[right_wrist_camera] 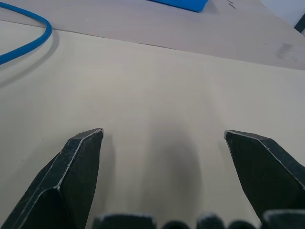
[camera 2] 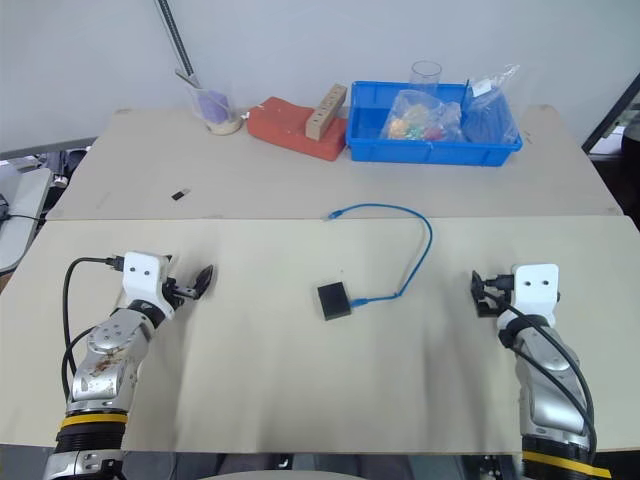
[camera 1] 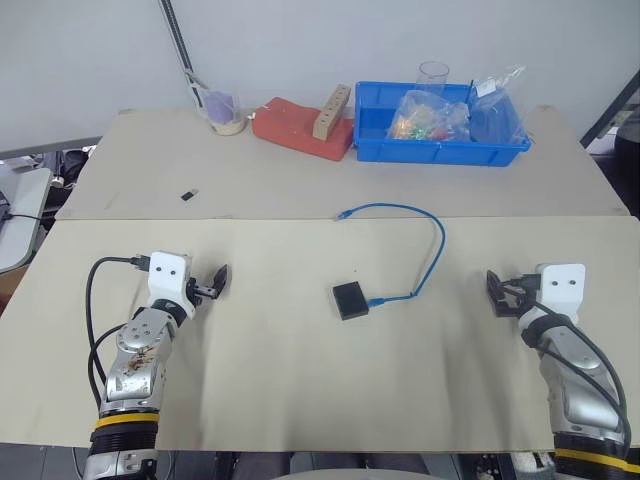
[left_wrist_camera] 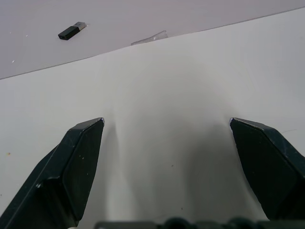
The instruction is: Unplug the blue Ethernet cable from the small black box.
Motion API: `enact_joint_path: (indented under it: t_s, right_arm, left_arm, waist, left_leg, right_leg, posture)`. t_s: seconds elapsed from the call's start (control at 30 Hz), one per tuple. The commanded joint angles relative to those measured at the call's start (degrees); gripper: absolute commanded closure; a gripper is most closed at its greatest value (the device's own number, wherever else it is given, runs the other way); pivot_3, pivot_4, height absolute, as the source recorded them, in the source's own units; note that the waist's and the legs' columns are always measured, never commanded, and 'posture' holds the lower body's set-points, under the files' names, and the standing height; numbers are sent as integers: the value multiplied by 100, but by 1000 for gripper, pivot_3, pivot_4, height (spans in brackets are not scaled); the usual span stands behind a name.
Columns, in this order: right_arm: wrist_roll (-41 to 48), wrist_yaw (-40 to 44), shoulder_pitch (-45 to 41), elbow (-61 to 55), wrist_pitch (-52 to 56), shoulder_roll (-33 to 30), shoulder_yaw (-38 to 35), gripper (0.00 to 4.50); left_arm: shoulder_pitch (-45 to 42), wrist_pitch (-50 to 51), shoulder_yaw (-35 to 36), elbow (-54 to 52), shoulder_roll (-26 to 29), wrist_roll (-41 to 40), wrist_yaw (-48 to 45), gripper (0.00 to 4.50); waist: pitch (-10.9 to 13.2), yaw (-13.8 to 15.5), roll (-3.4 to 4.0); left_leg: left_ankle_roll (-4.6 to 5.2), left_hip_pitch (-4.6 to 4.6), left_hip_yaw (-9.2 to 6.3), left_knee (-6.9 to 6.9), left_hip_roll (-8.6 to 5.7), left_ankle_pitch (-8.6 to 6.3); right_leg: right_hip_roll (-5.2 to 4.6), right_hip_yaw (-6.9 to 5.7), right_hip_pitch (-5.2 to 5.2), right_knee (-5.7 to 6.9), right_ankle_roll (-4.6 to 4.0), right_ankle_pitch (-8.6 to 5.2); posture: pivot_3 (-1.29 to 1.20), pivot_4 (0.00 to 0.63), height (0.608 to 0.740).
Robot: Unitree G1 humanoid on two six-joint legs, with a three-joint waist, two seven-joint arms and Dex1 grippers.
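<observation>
Tabletop (camera 1: 300, 400) with the small black box (camera 1: 350, 299) lying flat near its middle, between the two arms. The blue Ethernet cable (camera 1: 436, 245) is plugged into the box's right side; from there it runs right, loops up and back left, and ends in a free plug (camera 1: 343, 214) lying on the table beyond the box.

The cord appears thin, light and limp, so pulling on its slack would probably only straighten the loop or drag the box. The box looks small and light, likely to slide on the smooth surface unless pinned or pinched across its flat body. The better hold for extraction is judged to be the seated plug (camera 1: 378, 301), right at the port, where the parts are stiff; whether it has a latch tab cannot be made out.

The left gripper (camera 1: 213, 284) and the right gripper (camera 1: 503, 292) both hover low over the table, well apart from box and cable, pointing forward and nearly level. In each wrist view the two black fingers (left_wrist_camera: 76, 162) (right_wrist_camera: 78, 171) stand spread wide with bare table between them; neither holds anything.
</observation>
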Motion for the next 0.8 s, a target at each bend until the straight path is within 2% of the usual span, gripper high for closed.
enact_joint_path:
  t_s: [0.03,0.1,0.23,0.37,0.47,0.53,0.63,0.8]
  right_arm:
    - [41,216,-70,-112,-199,-260,-108,0]
    - [154,807,-119,-142,-196,-632,-11,0]
    - [701,2512,-365,-183,-134,-1390,442,0]
    - [1225,4607,-842,-214,-56,-2145,1271,0]
    - [955,5748,-1423,205,-522,-2312,2156,0]
    - [687,6167,-1806,578,-875,-2238,2623,0]
    - [275,6309,-2445,1525,-1409,-1775,3124,0]
    - [-83,6507,-2969,2631,-2040,-1424,3381,0]
  left_arm:
    - [-66,118,25,-392,146,-314,-384,24]
    - [-69,381,-185,-958,390,-867,-1285,24]
    - [-149,700,-830,-1871,1221,-1315,-2817,24]
    - [-563,828,-1262,-2501,1923,-1678,-3982,24]
    - [-931,772,-1520,-2714,2107,-1825,-4543,24]
    - [-1074,692,-1621,-2822,2143,-1842,-4740,24]
    - [-1075,655,-1618,-2943,2198,-1854,-4849,24]
    - [-923,675,-1523,-3043,2275,-1872,-4868,24]
  waist:
    - [0,0,0]
    - [1,-8,0]
    - [1,-21,0]
    - [3,-98,-1]
    - [6,-136,-5]
    - [6,-154,-5]
    - [9,-162,-10]
    - [10,-134,-10]
  left_leg:
    - [0,0,0,0,0,0]
    - [0,-4,1,0,-1,0]
    - [-1,3,2,0,0,0]
    - [0,22,3,-9,4,0]
    - [1,22,1,-8,4,0]
    - [1,21,0,-8,4,0]
    - [3,19,1,-3,5,-2]
    - [3,15,-3,5,2,-2]
  right_leg:
    - [0,0,0,0,0,0]
    - [-1,0,-2,0,0,0]
    - [1,0,9,-9,0,0]
    - [9,-2,26,-15,0,0]
    - [10,-5,29,-17,0,-1]
    - [12,-7,28,-21,0,-1]
    - [11,-7,27,-21,1,-1]
    - [7,-10,24,-17,1,-1]
  posture:
    - [0,150,740]
    - [0,150,740]
    - [0,150,740]
    - [0,150,740]
    - [0,150,740]
    - [0,150,740]
    - [0,150,740]
    - [0,150,740]
